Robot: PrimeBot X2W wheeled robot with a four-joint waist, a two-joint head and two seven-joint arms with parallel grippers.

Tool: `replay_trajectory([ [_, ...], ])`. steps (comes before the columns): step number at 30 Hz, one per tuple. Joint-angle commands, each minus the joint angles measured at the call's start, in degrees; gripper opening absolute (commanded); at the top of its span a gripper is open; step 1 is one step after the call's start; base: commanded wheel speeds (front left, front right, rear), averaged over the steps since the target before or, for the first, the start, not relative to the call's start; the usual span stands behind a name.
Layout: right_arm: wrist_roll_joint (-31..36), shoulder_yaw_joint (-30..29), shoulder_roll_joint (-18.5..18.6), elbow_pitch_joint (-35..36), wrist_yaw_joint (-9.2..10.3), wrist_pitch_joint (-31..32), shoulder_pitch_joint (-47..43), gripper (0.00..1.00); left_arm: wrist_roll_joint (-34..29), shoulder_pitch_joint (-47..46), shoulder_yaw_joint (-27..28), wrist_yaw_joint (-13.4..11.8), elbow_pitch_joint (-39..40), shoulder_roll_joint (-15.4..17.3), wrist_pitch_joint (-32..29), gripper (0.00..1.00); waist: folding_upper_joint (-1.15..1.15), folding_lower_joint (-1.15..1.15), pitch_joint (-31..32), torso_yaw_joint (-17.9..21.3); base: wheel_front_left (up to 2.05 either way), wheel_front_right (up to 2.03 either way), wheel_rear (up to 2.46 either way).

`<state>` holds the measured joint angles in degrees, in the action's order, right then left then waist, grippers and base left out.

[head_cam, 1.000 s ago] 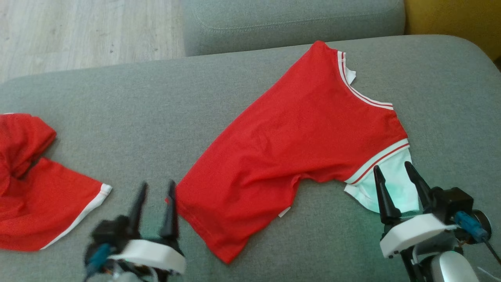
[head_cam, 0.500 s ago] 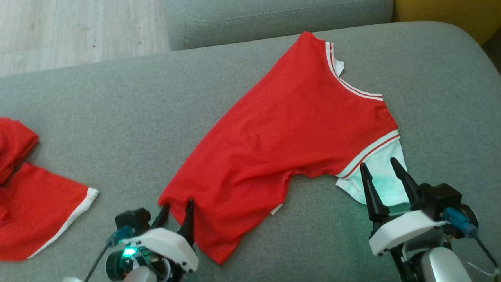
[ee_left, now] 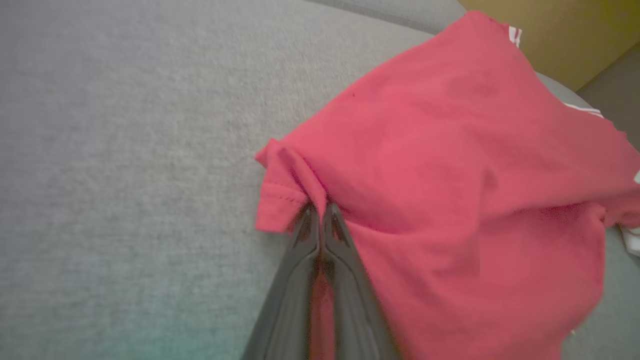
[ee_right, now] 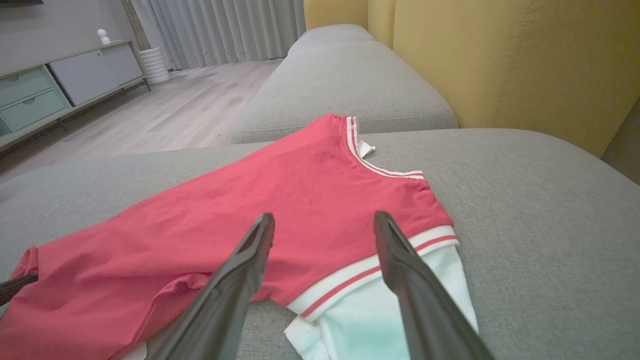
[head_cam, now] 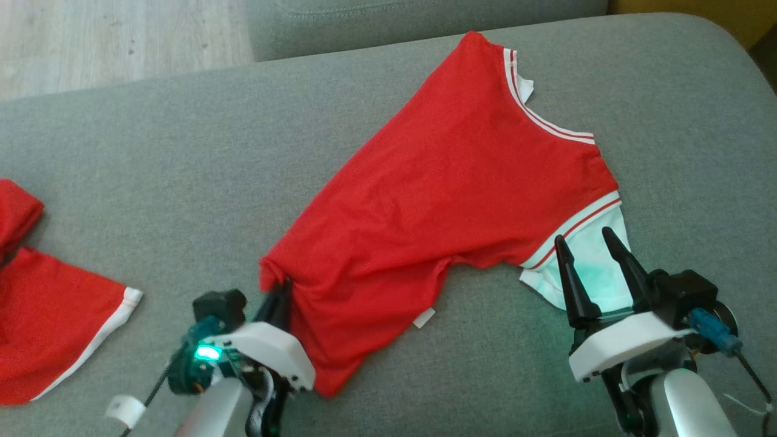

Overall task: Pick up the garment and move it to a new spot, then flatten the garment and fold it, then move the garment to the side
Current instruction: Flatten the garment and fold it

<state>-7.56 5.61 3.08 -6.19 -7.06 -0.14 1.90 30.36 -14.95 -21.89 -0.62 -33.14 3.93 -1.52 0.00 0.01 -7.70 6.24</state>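
Left end effector (head_cam: 282, 286) pinched on red shirt (head_cam: 461, 182) hem; right end effector (head_cam: 583, 237) spread; two garments, other red garment (head_cam: 54, 328) apart.

**A living room at home**

A grey sofa (ee_right: 500, 210) is stretching wide, with yellow back cushions (ee_right: 500, 60) rising along its edge. Beyond the sofa, pale wood flooring (ee_right: 190, 110) is running toward long grey curtains (ee_right: 225, 30) that are hanging to the floor. Across that floor from the sofa, a low sideboard (ee_right: 65, 80) with drawers and a ribbed white pot (ee_right: 154, 65) are standing against the wall.
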Motion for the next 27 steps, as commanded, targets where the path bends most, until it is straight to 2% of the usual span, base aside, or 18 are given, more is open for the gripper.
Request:
replay_trajectory([
  [1,-0.30,1.58,-0.02,2.10,-0.43,-0.84,2.35,1.00,-0.43,-3.00,2.12,-0.57,1.47,1.17,1.26,0.00,0.00,-0.01,-0.22,0.03,0.00,0.00,0.00],
  [6,-0.67,1.96,-0.09,2.21,-0.43,-1.21,2.88,1.00,-1.52,-7.54,3.42,-0.28,1.99,4.18,3.69,0.00,0.00,-0.01,-1.49,0.53,0.00,0.00,0.00],
  [11,-1.25,3.25,-0.14,1.96,-0.43,-1.62,4.59,1.00,-0.29,-15.26,4.70,3.95,0.56,8.51,1.39,0.00,0.00,-0.01,-3.53,2.17,0.00,0.00,0.00],
  [12,-1.51,3.83,-0.15,1.56,-0.43,-1.98,5.49,1.00,-0.56,-18.27,4.75,5.08,-0.46,11.05,0.20,0.00,0.00,-0.01,-4.31,3.24,0.00,0.00,0.00],
  [14,-1.84,4.24,-0.17,0.99,-0.43,-2.47,6.19,1.00,-1.05,-20.82,4.80,5.80,-1.21,13.39,-0.05,0.00,0.00,-0.01,-4.95,4.26,0.00,0.00,0.00],
  [17,-2.60,4.34,-0.18,0.09,-0.43,-3.24,6.68,1.00,-0.97,-23.77,5.19,6.45,-1.55,15.31,0.48,0.00,0.00,-0.01,-5.64,5.17,0.00,0.00,0.00],
  [21,-3.33,4.33,-0.19,-1.13,-0.43,-4.05,6.92,1.00,0.29,-24.25,5.04,6.88,-2.89,15.54,-0.84,0.00,0.00,-0.01,-5.63,5.59,0.00,0.00,0.00],
  [22,-3.43,4.29,-0.19,-1.40,-0.43,-4.17,6.94,1.00,0.58,-23.77,4.88,6.96,-3.26,15.36,-0.94,0.48,0.00,-0.01,-5.49,5.55,0.00,0.00,0.00],
  [23,-3.50,4.13,-0.19,-1.65,-0.43,-4.28,6.96,1.00,0.66,-23.13,4.67,7.00,-3.53,15.17,-0.59,1.00,0.00,-0.01,-5.28,5.40,0.00,0.00,0.00],
  [27,-3.28,3.26,-0.20,-2.17,-0.43,-4.39,6.88,1.00,1.39,-19.77,5.24,6.09,-4.08,13.62,3.55,1.00,0.00,-0.01,-3.85,4.21,0.00,0.00,0.00],
])
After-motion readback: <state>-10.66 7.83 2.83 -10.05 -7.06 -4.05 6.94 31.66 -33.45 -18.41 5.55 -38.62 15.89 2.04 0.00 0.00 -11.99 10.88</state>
